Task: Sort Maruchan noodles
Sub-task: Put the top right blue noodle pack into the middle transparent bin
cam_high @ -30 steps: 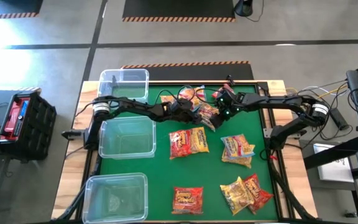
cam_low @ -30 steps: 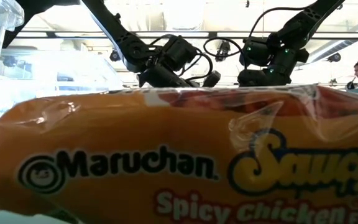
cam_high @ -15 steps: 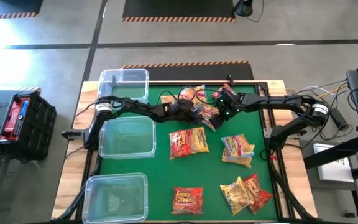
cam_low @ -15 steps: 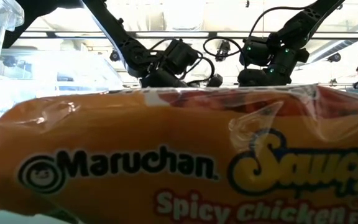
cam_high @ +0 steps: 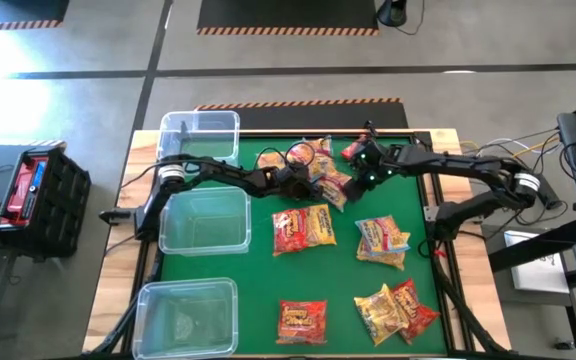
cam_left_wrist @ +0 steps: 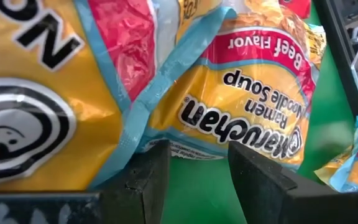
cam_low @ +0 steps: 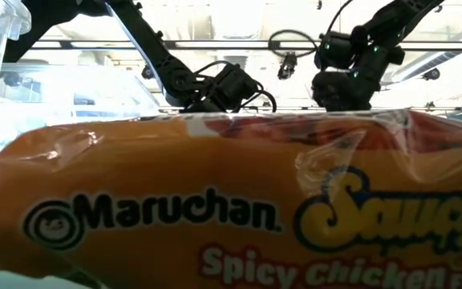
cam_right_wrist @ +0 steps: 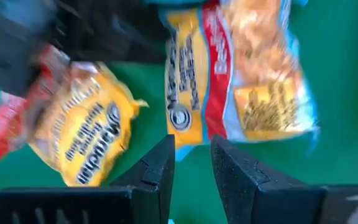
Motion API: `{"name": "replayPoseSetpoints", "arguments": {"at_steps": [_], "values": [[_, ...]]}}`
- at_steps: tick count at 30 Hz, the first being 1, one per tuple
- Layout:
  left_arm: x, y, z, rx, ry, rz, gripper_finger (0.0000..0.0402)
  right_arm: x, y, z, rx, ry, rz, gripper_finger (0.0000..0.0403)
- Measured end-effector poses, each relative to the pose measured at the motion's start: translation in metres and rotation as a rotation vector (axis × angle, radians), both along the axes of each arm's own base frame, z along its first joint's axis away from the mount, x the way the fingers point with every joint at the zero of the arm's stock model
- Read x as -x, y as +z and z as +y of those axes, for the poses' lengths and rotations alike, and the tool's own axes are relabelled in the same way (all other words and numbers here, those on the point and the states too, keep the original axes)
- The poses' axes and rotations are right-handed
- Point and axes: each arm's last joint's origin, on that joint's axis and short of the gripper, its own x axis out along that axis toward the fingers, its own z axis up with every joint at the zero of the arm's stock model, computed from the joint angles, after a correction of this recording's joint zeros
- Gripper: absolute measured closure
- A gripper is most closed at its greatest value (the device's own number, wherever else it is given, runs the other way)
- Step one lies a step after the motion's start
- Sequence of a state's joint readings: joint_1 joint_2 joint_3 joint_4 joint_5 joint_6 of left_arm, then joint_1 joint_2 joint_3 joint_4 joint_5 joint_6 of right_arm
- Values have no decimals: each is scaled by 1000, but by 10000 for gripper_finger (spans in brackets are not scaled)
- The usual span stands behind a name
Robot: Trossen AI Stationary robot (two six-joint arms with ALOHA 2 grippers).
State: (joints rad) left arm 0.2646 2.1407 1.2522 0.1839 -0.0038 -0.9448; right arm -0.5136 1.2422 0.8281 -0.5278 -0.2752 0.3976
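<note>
Noodles piled at far side of green mat, right under both grippers. Left gripper low over beef packet, fingers apart, holding nothing. Right gripper just above pile, fingers slightly apart, empty. More packets nearer front.

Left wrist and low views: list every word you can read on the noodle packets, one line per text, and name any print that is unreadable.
"Maruchan", "Spicy Chicken": orange packet, low view.
"Maruchan Ramen Noodle Soup", "Beef Flavor": yellow-and-red packet, left wrist view, printed upside down.
Large black letters on the nearest packet: cut off, only "NO" readable.
</note>
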Motion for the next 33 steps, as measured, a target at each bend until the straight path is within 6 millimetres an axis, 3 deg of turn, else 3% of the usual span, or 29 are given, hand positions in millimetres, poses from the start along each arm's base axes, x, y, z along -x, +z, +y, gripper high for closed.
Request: {"name": "replayPoseSetpoints", "arguments": {"at_steps": [7, 12, 15, 23, 33], "values": [[1, 0, 2, 1, 27, 1, 251, 16, 11, -8, 56, -91, 15, 260], [-5, 15, -2, 10, -48, -118, 251, 18, 9, -7, 40, -93, 42, 233], [-15, 32, -6, -20, -100, -179, 251, 18, 9, -7, 39, -93, 44, 230], [-28, 49, -6, -136, -135, -185, 251, 16, 6, -8, 37, -90, 52, 241], [-20, 29, 7, -162, -55, -34, 251, 10, 2, -13, 48, -107, 38, 234]]}}
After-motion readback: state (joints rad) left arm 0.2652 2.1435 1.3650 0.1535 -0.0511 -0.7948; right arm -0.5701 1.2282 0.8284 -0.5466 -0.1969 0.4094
